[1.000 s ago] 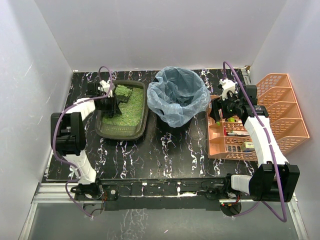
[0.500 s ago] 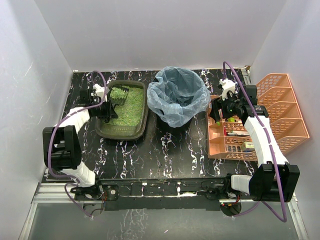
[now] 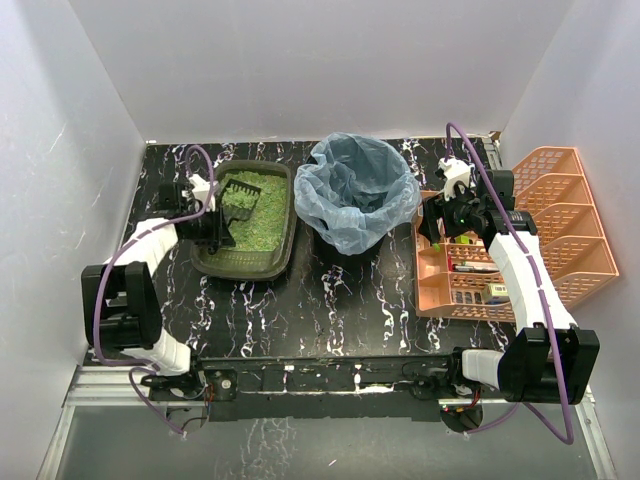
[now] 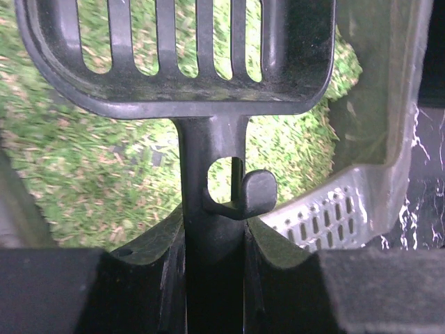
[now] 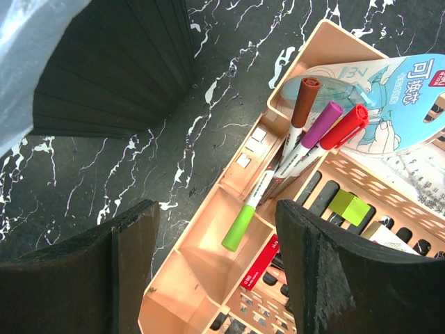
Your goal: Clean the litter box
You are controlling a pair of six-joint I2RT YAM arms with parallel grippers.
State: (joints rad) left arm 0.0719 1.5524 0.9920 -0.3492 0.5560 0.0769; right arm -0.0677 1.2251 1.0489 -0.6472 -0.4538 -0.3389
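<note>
State of left gripper (image 4: 212, 268): closed tight on the handle (image 4: 212, 209) of a dark slotted scoop (image 4: 188, 104), one finger (image 4: 139, 264) pressed against each side of the shaft. Scoop head held out ahead of the fingers, above the green litter (image 4: 76, 181), with litter visible through the slots. Contact between scoop head and litter: not determinable. Small hook (image 4: 252, 195) on the handle, just ahead of the fingertips.

Position of litter box (image 3: 240, 270): flat on the black marbled table (image 3: 330, 310), in the far left area, just beside the round bin (image 3: 335, 220) lined with a blue bag. In the overhead view, scoop (image 3: 240, 198) over the far half of the box, left gripper (image 3: 218, 225) over the left rim.

State of right gripper (image 5: 219, 229): jaws spread wide, nothing between them, nothing held. Positioned above the left edge of the orange organiser (image 5: 201, 209), well apart from the litter box, on the opposite side of the bin.

Seen past the right fingers (image 5: 132, 264):
- green-capped marker (image 5: 240, 229) lying in an organiser compartment
- brown-capped marker (image 5: 304, 97), purple-capped marker (image 5: 323, 118) and red-capped marker (image 5: 348, 125) leaning side by side beyond it
- dark bin wall (image 5: 118, 76) at the upper left of the wrist view
</note>
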